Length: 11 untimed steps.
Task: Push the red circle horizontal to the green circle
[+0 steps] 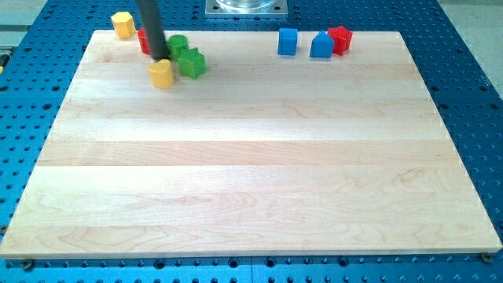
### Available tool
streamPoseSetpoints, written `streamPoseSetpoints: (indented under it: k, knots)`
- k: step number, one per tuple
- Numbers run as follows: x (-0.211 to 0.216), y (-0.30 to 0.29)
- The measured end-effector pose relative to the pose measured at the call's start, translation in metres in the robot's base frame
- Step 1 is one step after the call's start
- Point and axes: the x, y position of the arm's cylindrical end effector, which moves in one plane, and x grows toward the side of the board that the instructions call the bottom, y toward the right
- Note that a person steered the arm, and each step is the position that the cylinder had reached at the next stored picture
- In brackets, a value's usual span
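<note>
The red circle (144,41) is at the view's top left, mostly hidden behind my rod. The green circle (178,44) sits just to its right, at about the same height in the view. My tip (160,57) is between them, a little below, just above a yellow block (161,73). A green star-shaped block (191,63) lies below and to the right of the green circle, touching it.
A yellow block (122,23) sits at the board's top left corner. A blue cube (288,42), a blue house-shaped block (321,45) and a red star-shaped block (339,38) stand along the top edge to the right. The wooden board (251,173) lies on a blue perforated table.
</note>
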Motion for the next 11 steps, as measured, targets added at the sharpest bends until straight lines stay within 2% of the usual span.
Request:
streamPoseSetpoints:
  k: [1,2,3,5,7,8,10,11]
  knots:
    - [-0.014,0.022]
    - [-0.045,0.002]
    - [-0.035,-0.043]
    - [-0.033,-0.094]
    - [-0.050,-0.123]
    - [-0.068,-0.127]
    - [-0.067,-0.126]
    - [-0.036,-0.086]
